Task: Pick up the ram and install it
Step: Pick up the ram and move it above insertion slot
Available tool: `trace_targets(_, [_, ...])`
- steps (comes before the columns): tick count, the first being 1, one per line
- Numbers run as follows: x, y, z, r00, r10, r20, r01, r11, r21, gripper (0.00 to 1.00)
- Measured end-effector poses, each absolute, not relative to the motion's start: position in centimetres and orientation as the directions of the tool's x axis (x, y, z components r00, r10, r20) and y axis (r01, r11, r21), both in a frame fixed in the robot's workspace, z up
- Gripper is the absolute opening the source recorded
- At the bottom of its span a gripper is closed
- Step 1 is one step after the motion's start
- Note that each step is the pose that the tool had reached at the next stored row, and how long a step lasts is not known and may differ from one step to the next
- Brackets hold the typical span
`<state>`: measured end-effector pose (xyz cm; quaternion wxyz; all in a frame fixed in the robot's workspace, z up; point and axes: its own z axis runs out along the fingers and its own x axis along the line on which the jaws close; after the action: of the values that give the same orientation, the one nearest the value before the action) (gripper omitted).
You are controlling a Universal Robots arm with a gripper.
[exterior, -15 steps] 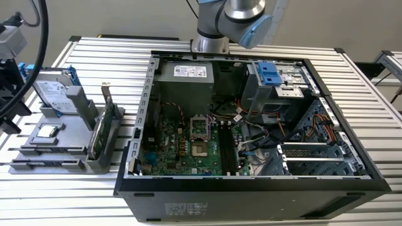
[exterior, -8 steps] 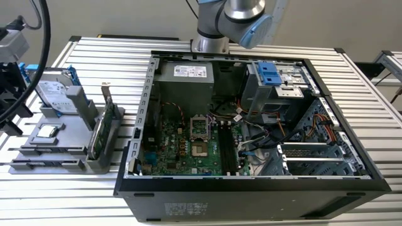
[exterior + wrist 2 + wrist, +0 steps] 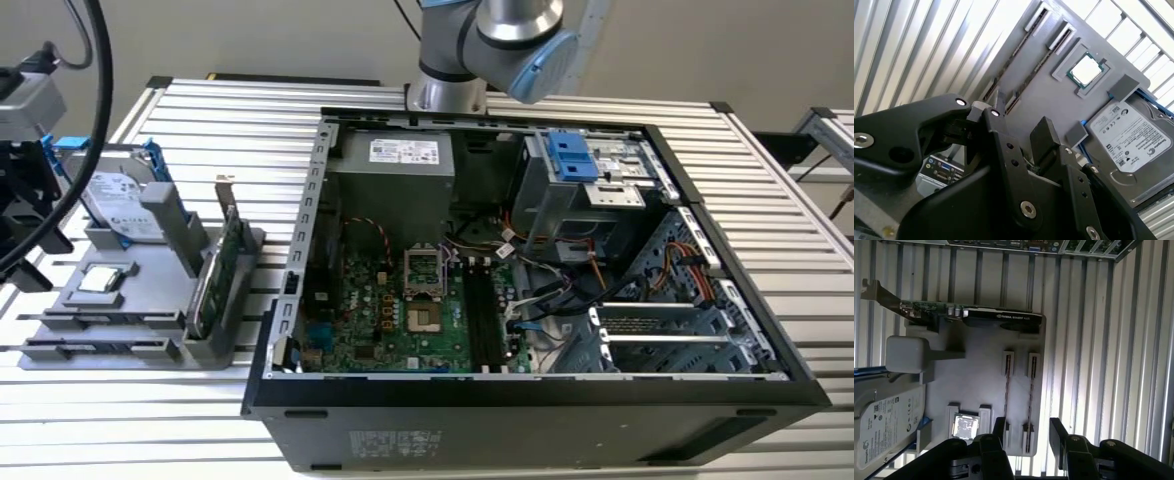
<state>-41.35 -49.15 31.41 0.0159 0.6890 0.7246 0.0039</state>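
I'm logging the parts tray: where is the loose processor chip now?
In the exterior view the processor chip lies flat on the grey parts tray, on the exterior view's left of the open computer case, beside the hard drive.

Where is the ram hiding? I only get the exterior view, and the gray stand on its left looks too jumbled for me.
Observer: In the first wrist view, ram sticks stand on edge in two side-by-side slots of the gray holder. Both slots look filled.
Operator: Did the claw grab one?
Observer: No. The gripper is open and holds nothing. Its fingertips frame one end of those slots.
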Motion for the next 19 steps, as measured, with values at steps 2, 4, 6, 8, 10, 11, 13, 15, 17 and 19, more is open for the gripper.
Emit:
trace_targets(2, [-41.3,-49.2,31.3,-0.05,0.999,-0.018,0.998,0.05,0.027,1.0])
trace_targets(4, [-41.3,-49.2,31.1,-0.05,0.999,-0.018,0.998,0.05,0.027,1.0])
trace_targets(6, [-41.3,-49.2,30.9,-0.05,0.999,-0.018,0.998,0.05,0.027,1.0])
trace_targets(8, [-41.3,-49.2,30.8,-0.05,0.999,-0.018,0.998,0.05,0.027,1.0])
trace_targets(10, [-41.3,-49.2,30.6,-0.05,0.999,-0.018,0.998,0.05,0.027,1.0])
trace_targets(11, [-41.3,-49.2,30.5,-0.05,0.999,-0.018,0.998,0.05,0.027,1.0])
trace_targets(13, [-41.3,-49.2,30.3,-0.05,0.999,-0.018,0.998,0.05,0.027,1.0])
trace_targets(15, [-41.3,-49.2,30.1,-0.05,0.999,-0.018,0.998,0.05,0.027,1.0])
trace_targets(17, [-41.3,-49.2,30.0,-0.05,0.999,-0.018,0.998,0.05,0.027,1.0])
trace_targets(19, [-41.3,-49.2,29.8,-0.05,0.999,-0.018,0.998,0.05,0.027,1.0])
